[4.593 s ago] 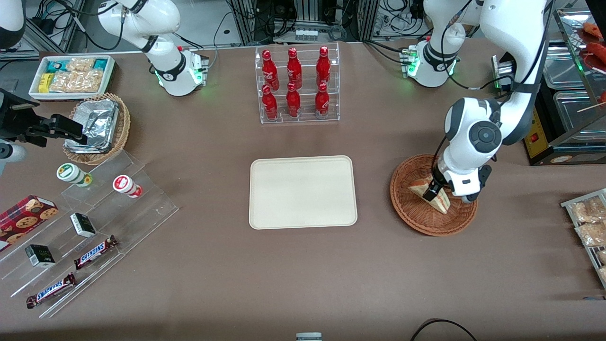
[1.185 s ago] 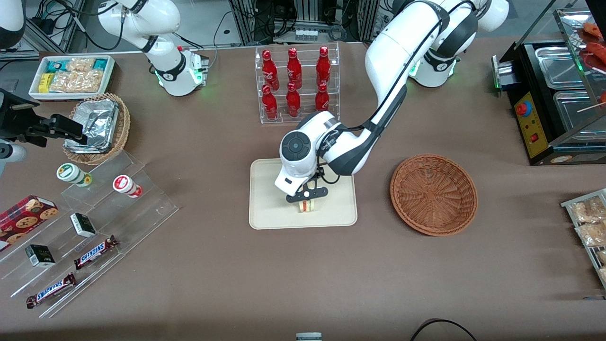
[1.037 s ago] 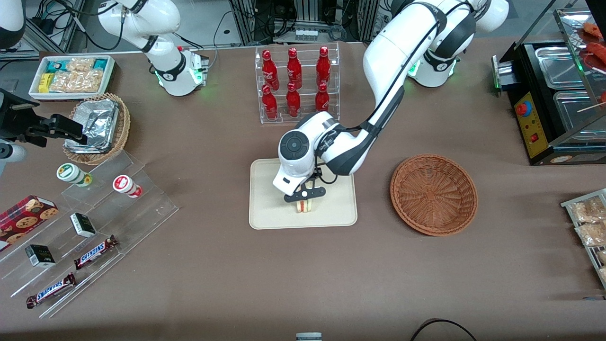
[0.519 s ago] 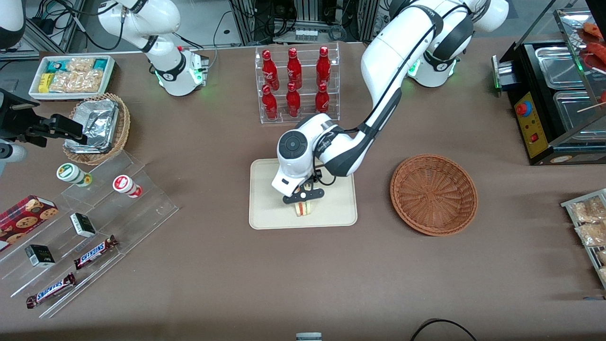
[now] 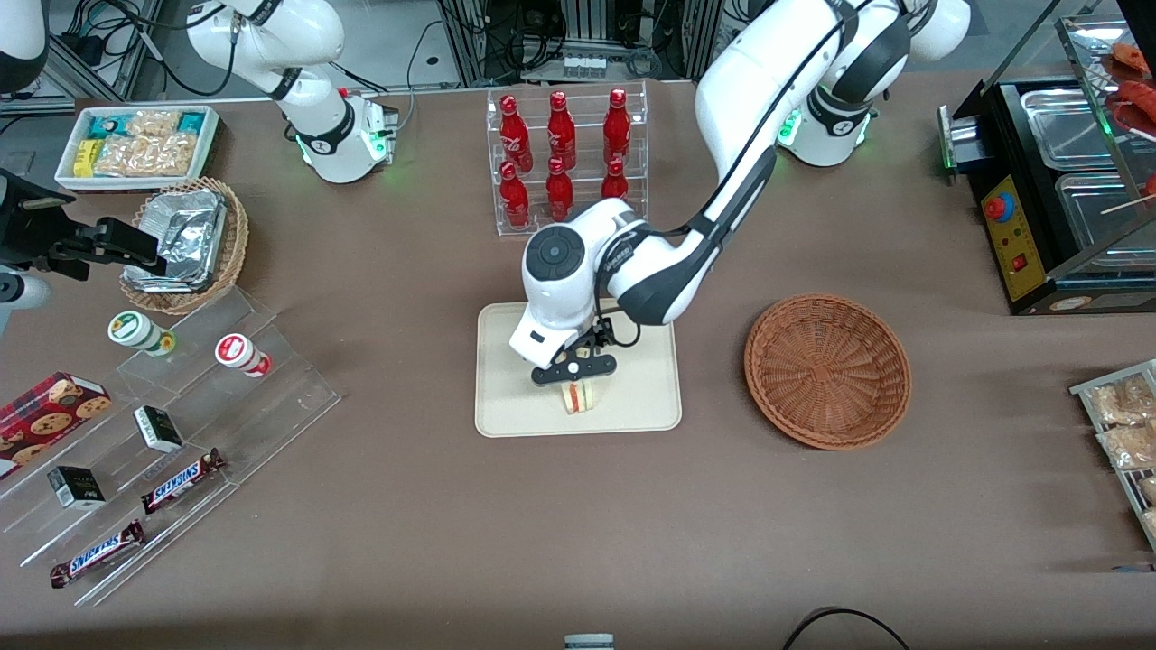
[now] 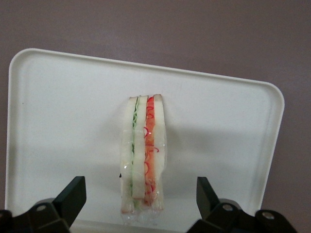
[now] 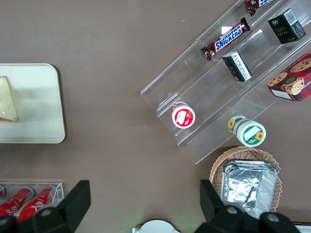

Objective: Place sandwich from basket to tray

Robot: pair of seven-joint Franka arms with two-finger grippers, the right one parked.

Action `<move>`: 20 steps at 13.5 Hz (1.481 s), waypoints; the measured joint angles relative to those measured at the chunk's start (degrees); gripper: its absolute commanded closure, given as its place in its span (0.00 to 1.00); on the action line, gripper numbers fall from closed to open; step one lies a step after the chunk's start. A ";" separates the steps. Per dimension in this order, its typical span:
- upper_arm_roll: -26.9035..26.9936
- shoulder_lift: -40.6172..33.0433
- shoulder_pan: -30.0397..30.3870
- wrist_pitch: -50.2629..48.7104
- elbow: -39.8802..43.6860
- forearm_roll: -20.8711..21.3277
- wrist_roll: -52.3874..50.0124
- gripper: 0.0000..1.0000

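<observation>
You had the gripper point(image 5: 574, 368) spread wide and free just above the sandwich point(image 6: 142, 158), which stood on its edge on the tray point(image 5: 506, 406), well apart from the basket point(image 5: 826, 370), so a straight upward retreat looked safest to avoid toppling it

Sandwich point(image 6: 144, 160): soft pale bread, sealed in clear glossy film. Tray point(image 5: 506, 397): smooth matt cream surface, plastic-looking. Basket point(image 5: 827, 370): reddish-brown woven wicker, rough ribbed weave. Gripper point(image 5: 574, 369), held over the tray just above the sandwich: matt black fingers point(image 6: 73, 196), spread wide. Table point(image 5: 379, 506): matt brown covering, no sheen noted. Bottle rack point(image 5: 569, 162): clear glossy acrylic; red bottles shiny.
</observation>
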 measured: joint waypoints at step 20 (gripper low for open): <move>0.72 -20.27 19.80 -3.53 -18.20 -4.09 20.48 0.00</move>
